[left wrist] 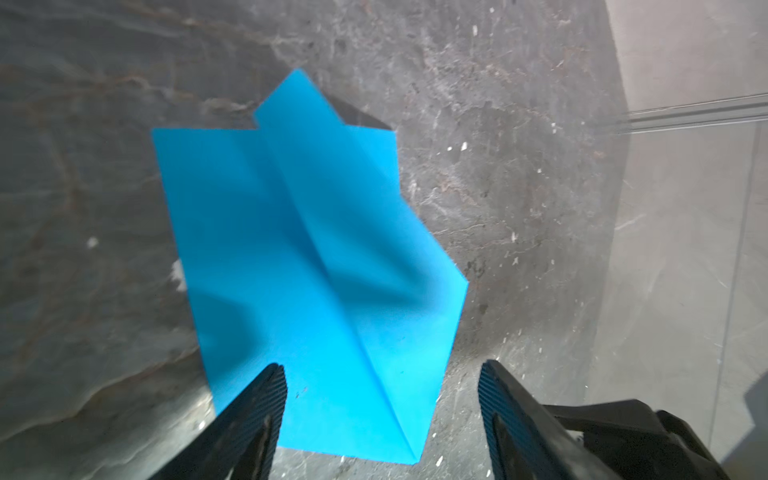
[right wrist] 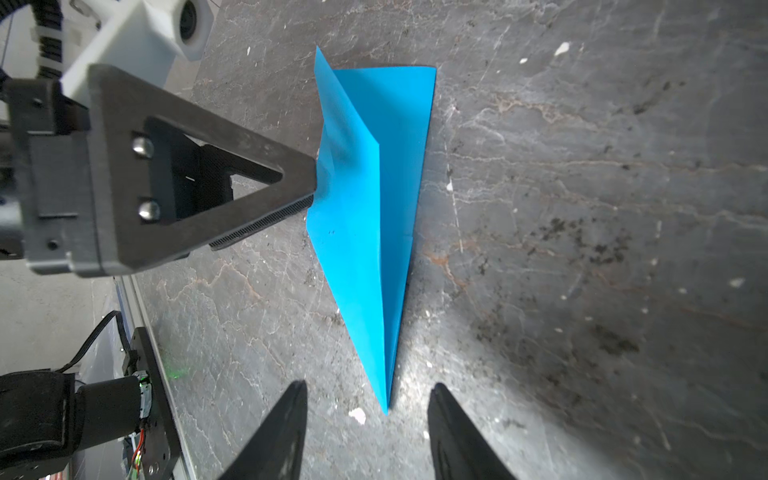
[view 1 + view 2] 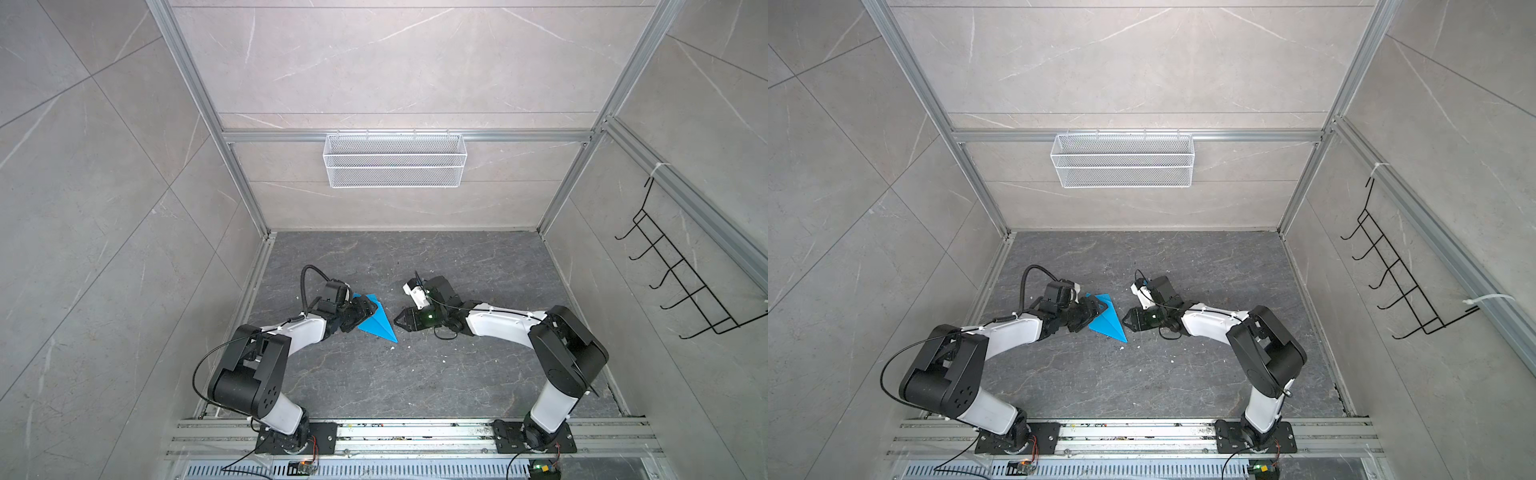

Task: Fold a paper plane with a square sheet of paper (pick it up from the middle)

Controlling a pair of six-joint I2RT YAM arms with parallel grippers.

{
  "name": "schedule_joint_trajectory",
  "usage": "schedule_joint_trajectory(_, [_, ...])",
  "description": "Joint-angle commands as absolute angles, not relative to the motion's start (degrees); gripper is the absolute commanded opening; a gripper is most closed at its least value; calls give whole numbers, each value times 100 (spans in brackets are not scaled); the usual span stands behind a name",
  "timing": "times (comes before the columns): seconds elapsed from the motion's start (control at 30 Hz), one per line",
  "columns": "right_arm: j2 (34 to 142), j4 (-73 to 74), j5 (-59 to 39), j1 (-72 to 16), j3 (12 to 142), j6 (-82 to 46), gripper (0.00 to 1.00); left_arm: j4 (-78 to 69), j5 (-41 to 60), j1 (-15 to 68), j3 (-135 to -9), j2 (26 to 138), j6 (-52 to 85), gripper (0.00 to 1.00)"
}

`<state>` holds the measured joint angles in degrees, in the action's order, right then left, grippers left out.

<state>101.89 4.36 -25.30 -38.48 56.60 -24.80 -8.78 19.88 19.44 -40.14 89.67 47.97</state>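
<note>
The square sheet of bright blue paper is only partly folded, lying on the dark stone floor with one flap raised. My left gripper (image 3: 368, 311) (image 3: 1096, 312) is open at the paper's wide end. In the left wrist view the blue paper (image 1: 311, 257) lies below and between the spread jaws of that gripper (image 1: 382, 370). My right gripper (image 3: 397, 323) (image 3: 1125, 320) (image 2: 368, 388) is open and holds nothing; the paper's narrow end points into its gap. The left fingers are clear of the raised flap's edge.
A white mesh basket (image 3: 395, 160) hangs on the back wall. On the right wall there is a black wire hook rack (image 3: 681, 270). Aluminium rails (image 3: 415, 434) carry both arm bases at the front. Small white crumbs (image 2: 357, 415) dot the floor.
</note>
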Motion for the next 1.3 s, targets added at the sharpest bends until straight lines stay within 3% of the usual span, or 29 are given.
schedule_joint_trajectory(0.0, [10488,533,-2583,-3832,5928,-2521,50,-1495,2315,1899,-4156,9140,4757,75])
schedule_joint_trajectory(0.17, [10937,359,-2745,-3835,6364,-2575,46,-1626,2433,1877,-4157,9368,4772,69])
schedule_joint_trajectory(0.67, [11893,-314,-2811,-3832,7293,-2562,29,-2482,2946,1828,-3915,9711,4850,67])
schedule_joint_trajectory(1.0, [12271,-775,-2757,-3832,7650,-2575,19,-2775,3171,1828,-3911,9860,4776,47])
schedule_joint_trajectory(1.27, [12219,-734,-2786,-3831,7628,-2667,19,-2119,2862,1826,-4143,10016,4606,32])
